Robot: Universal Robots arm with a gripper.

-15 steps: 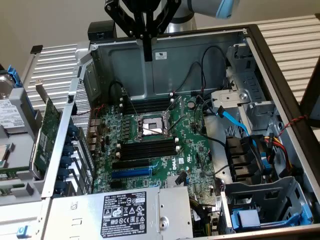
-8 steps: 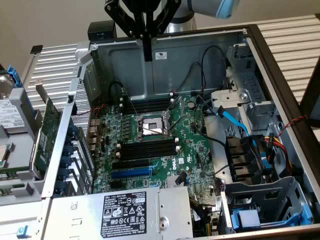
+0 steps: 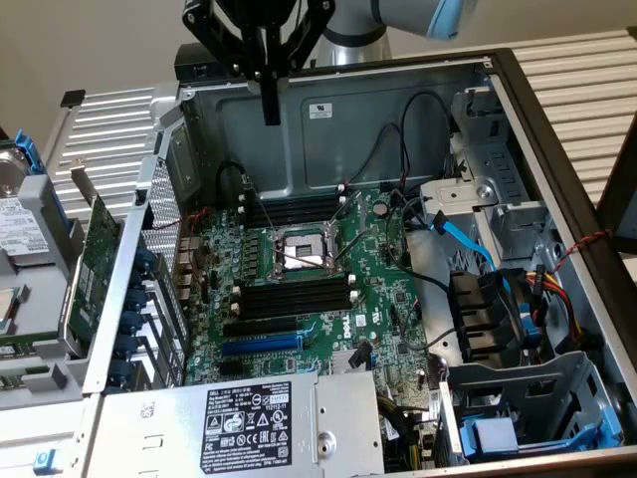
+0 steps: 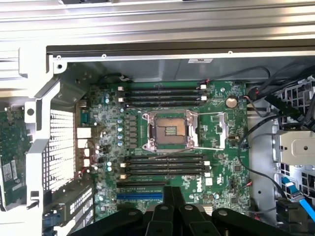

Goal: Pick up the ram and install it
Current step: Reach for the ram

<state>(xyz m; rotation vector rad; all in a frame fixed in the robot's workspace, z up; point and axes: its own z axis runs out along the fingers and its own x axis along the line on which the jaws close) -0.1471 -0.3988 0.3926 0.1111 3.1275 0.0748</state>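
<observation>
Above the open computer case (image 3: 378, 139), the jaws hang pressed tightly together, gripping nothing (the motherboard (image 3: 393, 294), inside the case, lies beneath them).

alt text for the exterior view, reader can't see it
A robot gripper hangs above an open computer case, over a green motherboard with a bare processor socket between two banks of black memory slots. A green expansion card stands outside the case, at the exterior view's left.

The arm (image 3: 354, 44) is silver-grey metal with a light-blue joint cap (image 3: 445, 15), carrying a matte black tool (image 3: 271, 118) of rounded, angular linkages (image 4: 129, 217) narrowing into slim fingers (image 4: 167, 196).
</observation>
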